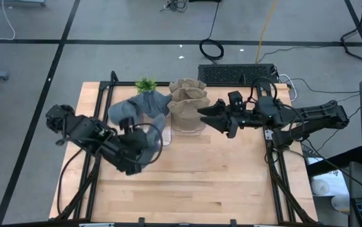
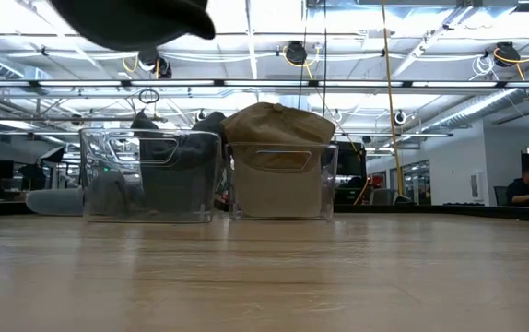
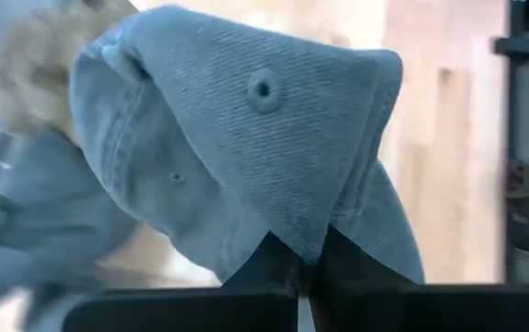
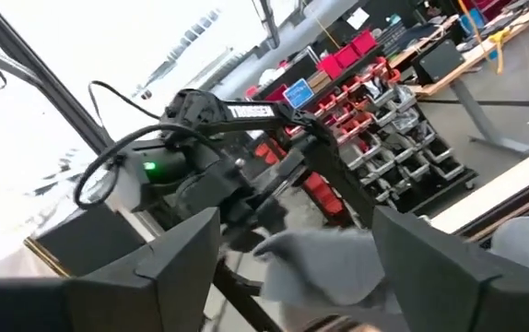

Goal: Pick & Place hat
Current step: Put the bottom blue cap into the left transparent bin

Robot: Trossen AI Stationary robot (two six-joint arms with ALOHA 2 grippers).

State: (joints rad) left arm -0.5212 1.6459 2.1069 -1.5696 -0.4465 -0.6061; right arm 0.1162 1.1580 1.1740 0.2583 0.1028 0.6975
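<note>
Left arm: I see it reach in from the left side of the table (image 1: 193,189), high and bent.
Left gripper (image 1: 144,140): its two fingers (image 3: 274,263) are pressed tight together on a fold of the blue hat (image 3: 246,138).
Blue hat: it is up in the air, pinched by the left gripper, and hangs over the left bin (image 2: 149,175). In the low view it shows as a dark shape near the top.
Left bin: a clear box at the back of the table. It holds more blue-gray hats (image 1: 127,110).
Small green plant (image 1: 145,84): it sits just behind the left bin.
Right bin (image 2: 281,181): a clear box touching the left bin's side. Tan hats (image 1: 187,98) are piled in it and stick up over the rim.
Right gripper (image 1: 207,115): it is held level, well above the tan hats, tips aimed across toward the left arm. Its fingers (image 4: 177,258) are spread apart and hold nothing.
Right arm: I see it stretch in from the right side of the table.
Person (image 2: 527,187): someone sits far off in the room, at the right.
</note>
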